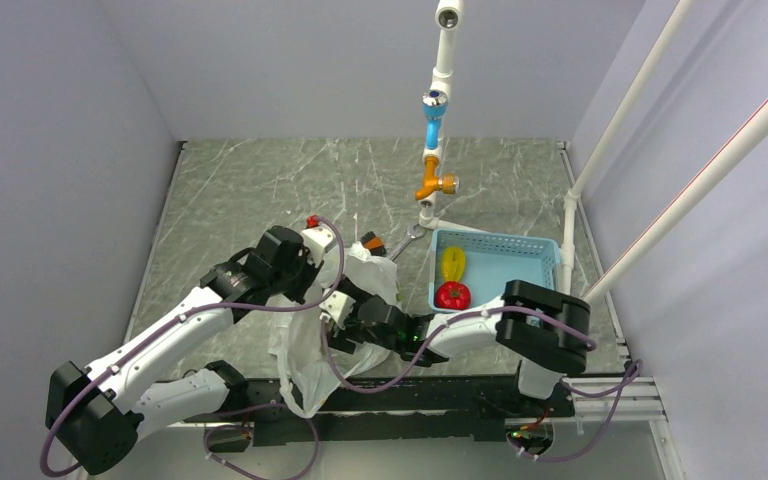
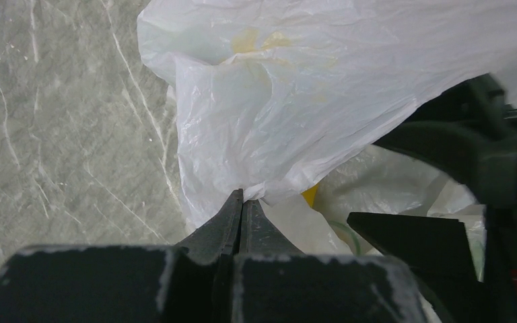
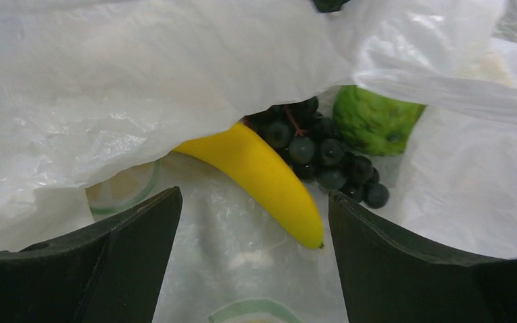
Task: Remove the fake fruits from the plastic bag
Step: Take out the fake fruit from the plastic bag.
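The white plastic bag (image 1: 305,355) lies between the two arms, and it covers the upper middle and right of the left wrist view (image 2: 296,87). My left gripper (image 2: 244,195) is shut on a fold of the bag and holds it up. My right gripper (image 3: 254,202) is open inside the bag's mouth. The yellow banana (image 3: 262,178) lies just ahead between its fingers, with the dark purple grape bunch (image 3: 323,151) and the green bumpy fruit (image 3: 373,121) behind it. The red round fruit (image 1: 451,295) and the yellow oval fruit (image 1: 452,263) lie in the light blue basket (image 1: 540,255).
A silver wrench (image 1: 403,242) lies left of the basket. A white pipe with blue and orange fittings (image 1: 432,150) hangs over the table's far middle. Slanted white pipes (image 1: 610,140) stand at the right. Walls close in left and right.
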Robot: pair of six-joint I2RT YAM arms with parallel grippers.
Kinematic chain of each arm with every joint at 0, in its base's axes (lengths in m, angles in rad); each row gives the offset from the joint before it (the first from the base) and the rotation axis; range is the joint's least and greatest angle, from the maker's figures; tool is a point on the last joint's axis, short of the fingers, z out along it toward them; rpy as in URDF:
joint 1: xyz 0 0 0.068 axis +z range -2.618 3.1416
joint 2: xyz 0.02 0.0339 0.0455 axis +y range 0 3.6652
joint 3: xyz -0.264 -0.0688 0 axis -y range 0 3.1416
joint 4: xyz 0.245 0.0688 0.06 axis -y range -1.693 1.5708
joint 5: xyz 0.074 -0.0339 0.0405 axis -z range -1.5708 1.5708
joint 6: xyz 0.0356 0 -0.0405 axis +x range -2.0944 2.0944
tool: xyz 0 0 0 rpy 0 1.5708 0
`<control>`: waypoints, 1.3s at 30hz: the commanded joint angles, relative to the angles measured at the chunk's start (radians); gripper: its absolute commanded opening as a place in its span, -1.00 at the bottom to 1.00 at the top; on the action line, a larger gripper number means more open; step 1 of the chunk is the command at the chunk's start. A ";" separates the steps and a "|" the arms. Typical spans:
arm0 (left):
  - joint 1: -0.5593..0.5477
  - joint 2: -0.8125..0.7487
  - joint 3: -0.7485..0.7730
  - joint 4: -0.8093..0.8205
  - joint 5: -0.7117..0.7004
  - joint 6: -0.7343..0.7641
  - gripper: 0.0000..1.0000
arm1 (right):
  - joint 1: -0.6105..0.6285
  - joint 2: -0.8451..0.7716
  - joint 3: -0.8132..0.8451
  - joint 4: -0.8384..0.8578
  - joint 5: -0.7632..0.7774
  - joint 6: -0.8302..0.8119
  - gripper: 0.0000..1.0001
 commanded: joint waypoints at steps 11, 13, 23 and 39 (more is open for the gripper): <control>-0.003 -0.007 0.030 0.019 -0.004 0.011 -1.00 | -0.007 0.208 0.164 0.016 -0.083 -0.061 0.59; -0.003 -0.006 0.034 0.010 -0.001 0.010 -1.00 | -0.008 0.221 0.167 0.012 -0.082 -0.070 0.52; -0.003 -0.011 0.030 0.017 -0.009 0.010 -1.00 | 0.030 0.178 0.187 -0.074 0.035 -0.137 -0.29; -0.004 -0.188 0.014 0.011 -0.349 -0.037 -1.00 | 0.066 -0.059 0.040 -0.075 0.276 -0.108 -0.95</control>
